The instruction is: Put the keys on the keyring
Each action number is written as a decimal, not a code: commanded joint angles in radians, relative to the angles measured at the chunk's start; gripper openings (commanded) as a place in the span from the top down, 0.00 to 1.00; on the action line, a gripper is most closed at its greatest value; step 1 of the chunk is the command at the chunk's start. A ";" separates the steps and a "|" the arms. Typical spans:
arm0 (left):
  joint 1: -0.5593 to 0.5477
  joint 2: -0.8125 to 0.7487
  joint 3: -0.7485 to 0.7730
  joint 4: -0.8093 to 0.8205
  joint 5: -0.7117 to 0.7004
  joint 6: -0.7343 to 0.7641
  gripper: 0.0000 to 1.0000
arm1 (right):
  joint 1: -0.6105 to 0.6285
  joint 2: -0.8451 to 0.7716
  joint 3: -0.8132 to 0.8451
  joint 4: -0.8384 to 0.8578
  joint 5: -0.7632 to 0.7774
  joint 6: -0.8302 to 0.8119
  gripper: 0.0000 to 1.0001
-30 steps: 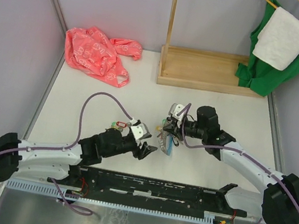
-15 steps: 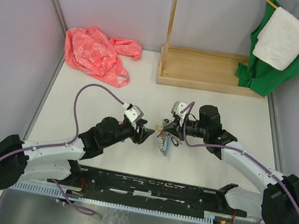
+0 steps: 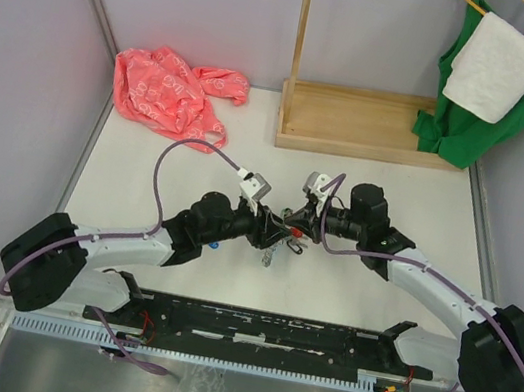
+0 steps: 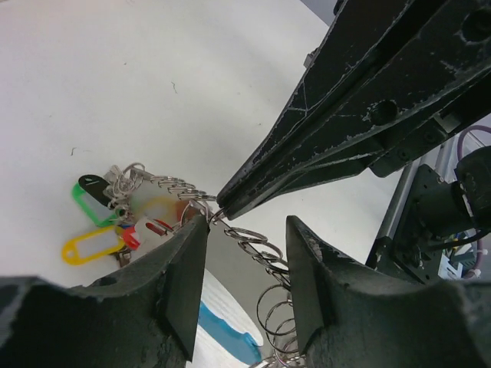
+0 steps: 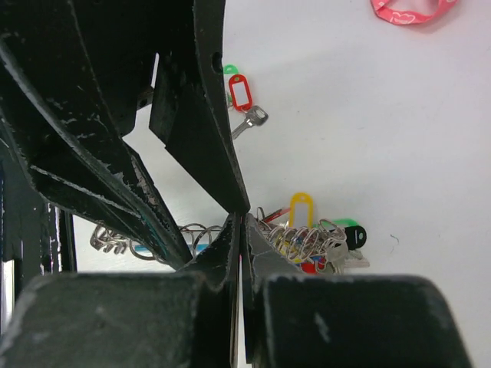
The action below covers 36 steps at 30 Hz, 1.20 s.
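The large keyring [image 4: 253,238], a loop of grey coiled metal with a light-blue sleeve, hangs above the middle of the white counter [image 3: 142,185], with small silver keys [image 4: 92,247] on yellow, green and red plastic tags bunched at one end. The right gripper [image 5: 240,222] has its jaws clenched on the coil. The left gripper [image 4: 245,230] straddles the same stretch with jaws apart, grasping nothing. The ring looks light, floppy and slick (the coil likely springy), so bare coil beside the pinch seems the best hold. One red-tagged key [image 5: 240,92] lies apart. The white print on the crumpled pink plastic bag [image 3: 168,93] is unreadable.
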 commanded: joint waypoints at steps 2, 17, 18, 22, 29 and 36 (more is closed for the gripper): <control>0.001 0.032 -0.005 0.046 0.048 -0.083 0.52 | -0.002 -0.058 -0.031 0.224 0.043 0.115 0.99; 0.001 -0.041 -0.069 -0.084 -0.004 0.072 0.59 | -0.003 -0.092 -0.074 0.176 0.145 0.262 0.99; 0.002 -0.037 -0.071 -0.081 0.000 0.075 0.59 | -0.003 -0.095 -0.075 0.179 0.140 0.273 0.99; 0.000 -0.009 -0.066 -0.072 0.017 0.083 0.60 | -0.002 -0.084 -0.072 0.193 0.136 0.306 0.99; -0.043 0.000 -0.056 -0.082 0.006 0.189 0.71 | 0.001 -0.052 -0.009 0.045 0.186 0.317 0.99; -0.078 0.020 -0.031 -0.108 -0.005 0.241 0.84 | 0.026 -0.017 0.024 -0.028 0.213 0.262 0.99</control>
